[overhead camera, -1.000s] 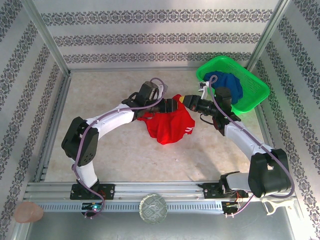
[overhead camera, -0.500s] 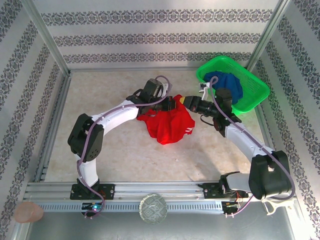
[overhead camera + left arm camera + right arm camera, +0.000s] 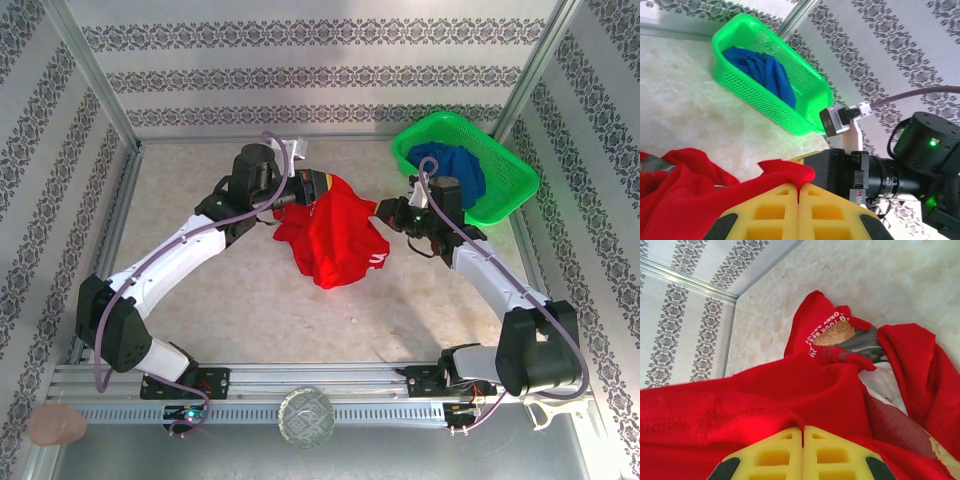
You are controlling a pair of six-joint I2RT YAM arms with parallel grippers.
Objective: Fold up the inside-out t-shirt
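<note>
Two grips carry the inside-out t-shirt (image 3: 335, 240), bunched toward the far edge of the table (image 3: 250, 300); we read left gripper (image 3: 321, 187) and right gripper (image 3: 384, 211) as each pinching an upper edge, set apart, presumably to stretch it flat for folding.

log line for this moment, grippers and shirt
t-shirt: crumpled, not yet folded | left gripper: shut on t-shirt | right gripper: shut on t-shirt | blue garment: in green basket

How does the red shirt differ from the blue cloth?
The red t-shirt lies crumpled on the table; the blue garment sits bundled in the green basket. The left pincer and right pincer grip the red t-shirt; nothing holds the blue garment. Both are rumpled cloth.
</note>
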